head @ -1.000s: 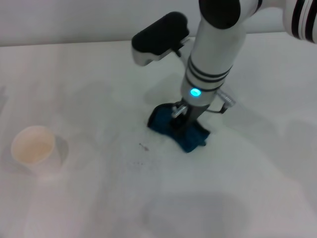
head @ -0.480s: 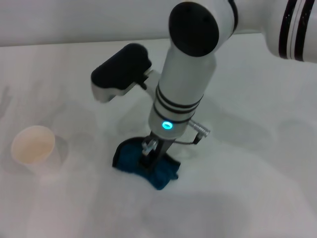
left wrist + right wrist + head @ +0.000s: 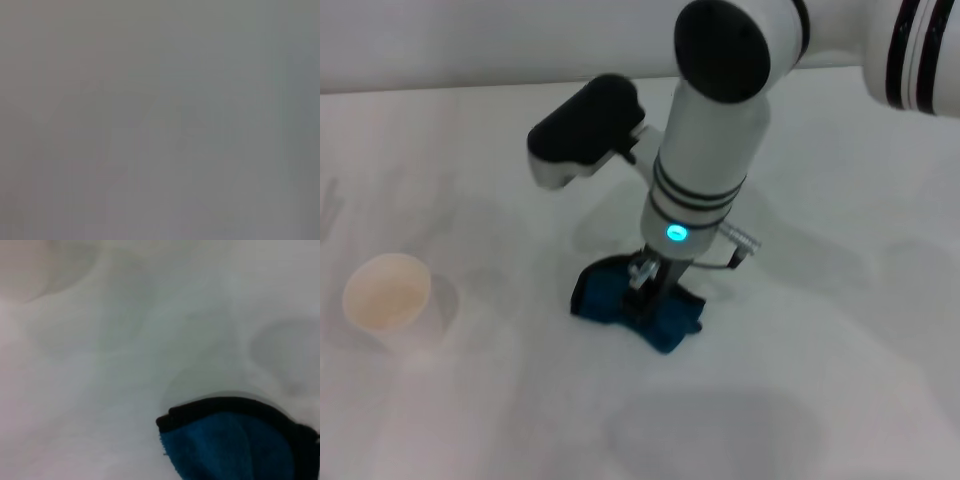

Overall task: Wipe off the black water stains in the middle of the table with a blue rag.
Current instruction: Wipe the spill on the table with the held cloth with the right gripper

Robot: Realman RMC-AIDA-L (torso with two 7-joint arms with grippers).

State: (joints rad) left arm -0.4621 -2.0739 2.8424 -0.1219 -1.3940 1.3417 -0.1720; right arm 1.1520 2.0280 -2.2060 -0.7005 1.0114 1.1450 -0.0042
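My right gripper [image 3: 645, 295] points straight down near the middle of the white table [image 3: 840, 380] and is shut on the blue rag [image 3: 610, 298], which it presses flat onto the tabletop. The rag spreads out to both sides of the fingers. It also shows in the right wrist view [image 3: 225, 450] as a blue cloth with a dark edge. No black water stain shows anywhere on the table; the rag may cover it. The left gripper is out of view, and the left wrist view is blank grey.
A cream paper cup [image 3: 388, 297] stands upright at the table's left side, well apart from the rag. The table's far edge meets a pale wall behind the arm.
My right gripper dragged the rag from the centre toward me and to the left over some small dark specks, then slid it back a little to the right. The specks no longer show.
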